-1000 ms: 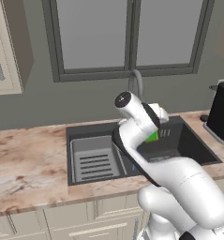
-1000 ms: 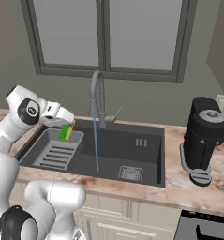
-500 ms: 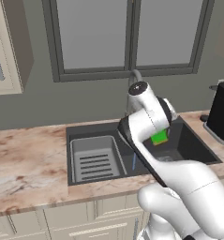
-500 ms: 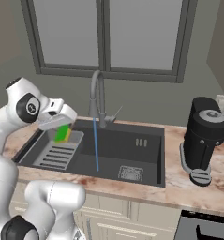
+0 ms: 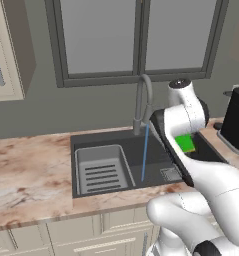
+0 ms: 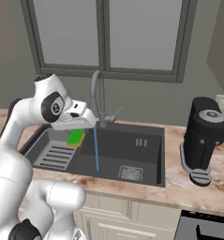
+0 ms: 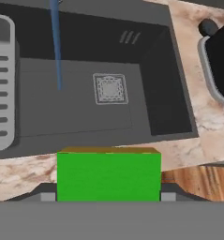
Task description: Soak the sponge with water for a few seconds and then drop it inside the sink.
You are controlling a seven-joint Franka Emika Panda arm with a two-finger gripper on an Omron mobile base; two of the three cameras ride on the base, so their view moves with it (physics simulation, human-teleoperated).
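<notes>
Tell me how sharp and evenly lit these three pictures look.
Left base view: flat even light, no glare, thin blue water stream crisp. Right base view: soft, faint shading inside the dark-grey rectangular sink. Hand view: bright-green flat sponge sharp, marbled countertop slightly blurred.

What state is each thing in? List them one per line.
sponge: held in the gripper, above the sink, beside the stream, not under it
gripper: shut on the sponge
water: running from the faucet
sink: no sponge in it, water falling onto its floor
faucet: on
</notes>
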